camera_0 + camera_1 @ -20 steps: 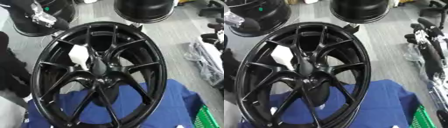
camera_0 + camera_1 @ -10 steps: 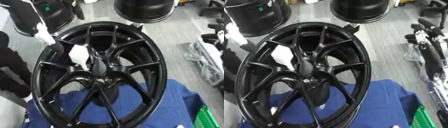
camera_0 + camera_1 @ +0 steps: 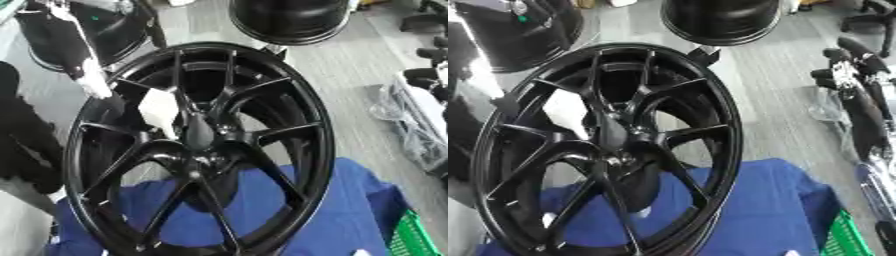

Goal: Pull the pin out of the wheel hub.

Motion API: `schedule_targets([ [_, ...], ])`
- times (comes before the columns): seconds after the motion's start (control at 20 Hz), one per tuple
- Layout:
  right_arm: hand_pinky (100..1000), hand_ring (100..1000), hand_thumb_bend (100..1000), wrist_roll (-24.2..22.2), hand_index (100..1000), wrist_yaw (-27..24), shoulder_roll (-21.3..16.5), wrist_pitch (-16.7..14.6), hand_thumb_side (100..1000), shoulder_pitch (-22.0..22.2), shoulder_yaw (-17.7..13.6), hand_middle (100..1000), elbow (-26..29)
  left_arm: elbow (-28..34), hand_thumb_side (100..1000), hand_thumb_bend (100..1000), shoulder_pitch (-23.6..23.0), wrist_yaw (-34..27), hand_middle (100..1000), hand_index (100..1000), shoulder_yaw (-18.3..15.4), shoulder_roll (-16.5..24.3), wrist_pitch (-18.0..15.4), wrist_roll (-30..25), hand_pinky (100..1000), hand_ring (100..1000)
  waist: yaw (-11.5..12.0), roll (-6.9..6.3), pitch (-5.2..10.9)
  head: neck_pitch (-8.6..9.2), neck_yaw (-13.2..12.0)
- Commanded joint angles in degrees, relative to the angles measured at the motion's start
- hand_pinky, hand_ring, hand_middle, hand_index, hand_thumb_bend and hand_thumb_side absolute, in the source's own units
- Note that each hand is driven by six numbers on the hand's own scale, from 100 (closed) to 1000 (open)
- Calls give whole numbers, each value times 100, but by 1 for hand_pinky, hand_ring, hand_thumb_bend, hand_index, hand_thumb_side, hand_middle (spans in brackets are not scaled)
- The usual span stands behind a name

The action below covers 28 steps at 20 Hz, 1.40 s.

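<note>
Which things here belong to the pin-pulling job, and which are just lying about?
Job:
- wheel
- hub; a white pin sticks out of it
- left hand, at the wheel's left edge

Lying about:
- blue cloth under the wheel
- green crate
- black drum

A black wheel hub (image 3: 605, 150) stands tilted on a blue cloth (image 3: 754, 210) — green crate (image 3: 852, 237) at the lower right
</note>
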<state>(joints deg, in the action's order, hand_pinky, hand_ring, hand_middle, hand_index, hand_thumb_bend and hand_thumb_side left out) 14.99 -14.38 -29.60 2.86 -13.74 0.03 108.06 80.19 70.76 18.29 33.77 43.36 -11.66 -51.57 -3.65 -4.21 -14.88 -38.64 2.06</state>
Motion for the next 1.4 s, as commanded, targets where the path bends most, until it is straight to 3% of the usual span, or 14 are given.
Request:
schedule_targets([
  [0.05,761,692,100,-18,898,-10,-141,-12,625,-76,-26,787,53,-221,449,799,167,229,760,842,-14,-34,-154,-40,898,871,-11,32,178,5,-41],
  [0.5,761,692,100,-30,898,-29,-122,-12,626,-107,-18,787,37,-769,473,785,215,505,769,847,43,-262,-259,-40,903,879,-34,29,188,2,-108],
  [1.4,761,692,100,-67,899,-9,-117,-1,633,-116,10,787,12,-696,483,772,131,278,788,865,0,-246,40,-40,903,892,-51,32,180,39,-180],
])
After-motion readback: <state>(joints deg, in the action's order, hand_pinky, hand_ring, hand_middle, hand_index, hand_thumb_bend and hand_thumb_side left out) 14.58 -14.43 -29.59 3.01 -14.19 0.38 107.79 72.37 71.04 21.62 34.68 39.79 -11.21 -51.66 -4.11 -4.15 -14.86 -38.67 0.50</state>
